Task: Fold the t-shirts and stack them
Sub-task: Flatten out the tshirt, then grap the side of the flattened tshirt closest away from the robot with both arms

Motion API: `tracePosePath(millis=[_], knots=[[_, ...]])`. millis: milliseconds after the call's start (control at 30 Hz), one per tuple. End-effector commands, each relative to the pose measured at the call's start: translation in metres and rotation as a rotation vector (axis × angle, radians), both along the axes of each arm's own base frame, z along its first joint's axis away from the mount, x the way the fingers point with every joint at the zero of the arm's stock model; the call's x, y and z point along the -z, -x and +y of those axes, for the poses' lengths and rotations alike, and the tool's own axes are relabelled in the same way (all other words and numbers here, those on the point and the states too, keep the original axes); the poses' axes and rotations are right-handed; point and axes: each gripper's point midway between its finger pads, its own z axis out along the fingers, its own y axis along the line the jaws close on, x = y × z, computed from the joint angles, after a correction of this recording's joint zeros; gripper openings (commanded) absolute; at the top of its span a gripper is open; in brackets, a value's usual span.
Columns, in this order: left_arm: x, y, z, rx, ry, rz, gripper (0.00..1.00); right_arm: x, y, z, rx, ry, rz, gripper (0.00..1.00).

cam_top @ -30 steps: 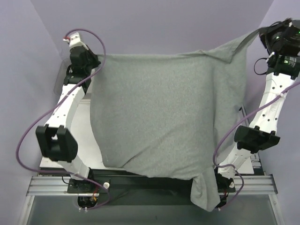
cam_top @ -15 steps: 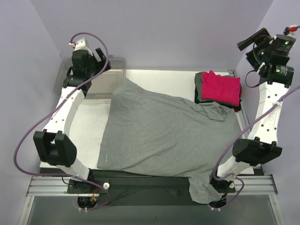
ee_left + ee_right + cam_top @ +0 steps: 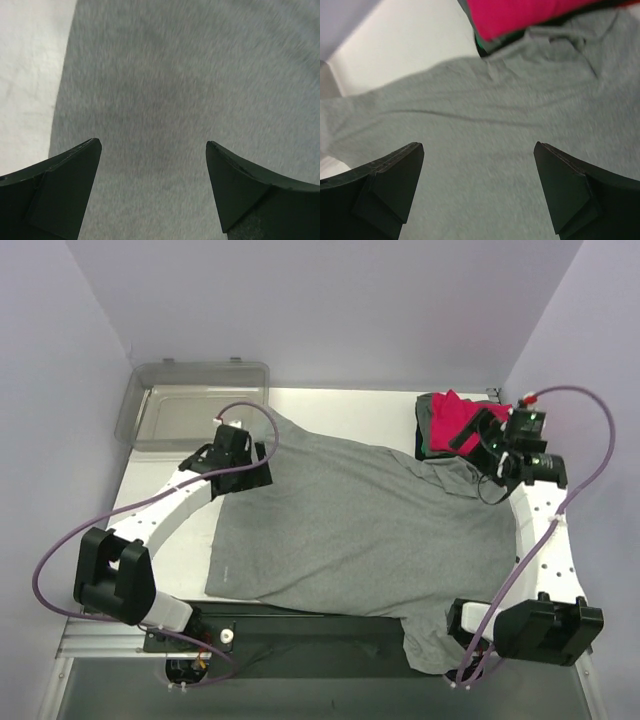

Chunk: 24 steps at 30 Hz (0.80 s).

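The grey t-shirt [image 3: 360, 530] is spread over the middle of the worktop [image 3: 185, 550], slightly askew. One sleeve [image 3: 435, 640] is hung over the near edge at the right, and the far right part touches the stack of folded shirts [image 3: 460, 420] in the far right corner. The left gripper [image 3: 152, 147] and the right gripper [image 3: 477, 147] are held wide open above the cloth, with nothing gripped. If the shirt is pulled carelessly, the stack may be dragged apart, and the hanging sleeve may be caught.
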Motion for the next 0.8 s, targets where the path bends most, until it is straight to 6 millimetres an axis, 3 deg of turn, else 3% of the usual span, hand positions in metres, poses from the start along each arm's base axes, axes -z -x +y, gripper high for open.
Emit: tracePosePath(millis=[0,267,433,533,767], knots=[[0.015,0.015,-0.01,-0.005,0.093,0.07,0.97,0.047,0.033,0.011,-0.013,-0.026,0.112,1.0],[0.069,0.027,-0.021,0.001,0.12,0.226,0.97,0.154,0.081,0.034,-0.062,-0.047,0.433,1.0],[0.098,0.029,-0.017,-0.054,0.123,0.291,0.97,0.186,0.086,0.036,-0.046,-0.034,0.558,0.99],[0.108,0.027,-0.019,-0.047,0.13,0.315,0.97,0.201,0.085,0.033,-0.033,-0.023,0.623,0.99],[0.122,0.016,-0.003,-0.087,0.113,0.323,0.97,0.227,0.079,0.028,-0.008,-0.005,0.728,0.99]])
